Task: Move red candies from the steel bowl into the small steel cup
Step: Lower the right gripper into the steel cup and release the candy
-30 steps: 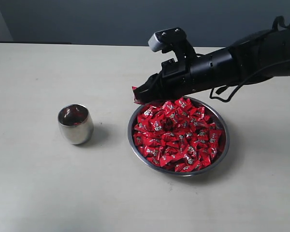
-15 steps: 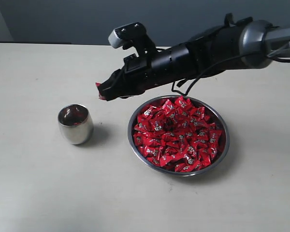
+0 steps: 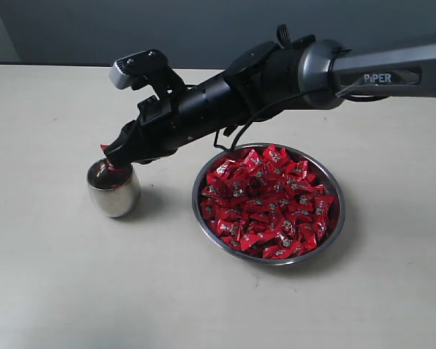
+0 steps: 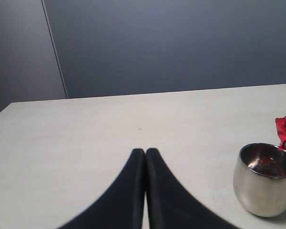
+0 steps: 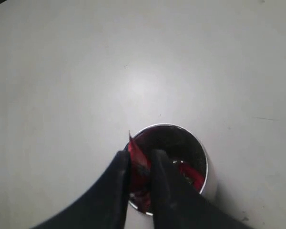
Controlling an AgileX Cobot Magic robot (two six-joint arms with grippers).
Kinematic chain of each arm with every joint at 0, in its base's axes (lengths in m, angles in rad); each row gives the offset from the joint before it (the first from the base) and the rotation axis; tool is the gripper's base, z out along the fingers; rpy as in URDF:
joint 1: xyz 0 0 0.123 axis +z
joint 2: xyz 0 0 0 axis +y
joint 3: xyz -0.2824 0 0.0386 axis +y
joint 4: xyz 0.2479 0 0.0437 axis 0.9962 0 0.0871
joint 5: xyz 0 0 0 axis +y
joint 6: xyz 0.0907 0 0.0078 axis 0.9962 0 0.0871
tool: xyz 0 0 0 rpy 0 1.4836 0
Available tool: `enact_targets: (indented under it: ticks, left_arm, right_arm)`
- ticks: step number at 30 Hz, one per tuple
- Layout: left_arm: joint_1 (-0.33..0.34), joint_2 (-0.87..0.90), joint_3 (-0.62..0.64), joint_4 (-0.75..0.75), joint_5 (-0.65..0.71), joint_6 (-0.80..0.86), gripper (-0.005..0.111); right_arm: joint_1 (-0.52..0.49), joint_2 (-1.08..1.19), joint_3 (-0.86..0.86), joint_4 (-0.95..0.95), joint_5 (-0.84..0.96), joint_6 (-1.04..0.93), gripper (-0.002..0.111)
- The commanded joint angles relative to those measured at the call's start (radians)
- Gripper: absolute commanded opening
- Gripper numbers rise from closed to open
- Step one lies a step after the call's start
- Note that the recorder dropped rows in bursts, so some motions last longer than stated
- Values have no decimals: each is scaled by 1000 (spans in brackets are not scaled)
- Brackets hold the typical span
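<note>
Right end effector [image 5: 139, 160] pinches one red candy [image 5: 135, 151] just above the small steel cup [image 5: 180, 142].

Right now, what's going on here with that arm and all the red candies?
The right gripper is shut on one red candy, holding it just above the mouth of the small steel cup, not yet released. The steel bowl beside the cup is heaped with red candies. The left gripper is shut and holds nothing.

Red candies [image 3: 265, 200] with white-silver marks, silvery steel bowl [image 3: 194, 196] and steel cup [image 3: 115, 193], black right pincer [image 5: 139, 161]
</note>
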Motion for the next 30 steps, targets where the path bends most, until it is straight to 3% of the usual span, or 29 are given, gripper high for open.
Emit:
enact_targets:
  ticks: [1, 21, 28, 30]
  left_arm:
    - [1, -4, 4, 1, -7, -1, 0]
    - [1, -4, 4, 1, -7, -1, 0]
    - [1, -4, 4, 1, -7, -1, 0]
    - [1, -4, 4, 1, -7, -1, 0]
  right_arm:
    - [7, -2, -8, -12, -31, 11, 16]
    - [30, 65, -78, -77, -20, 47, 16]
    - [30, 65, -78, -77, -26, 47, 36]
    - [30, 65, -78, -77, -26, 47, 36]
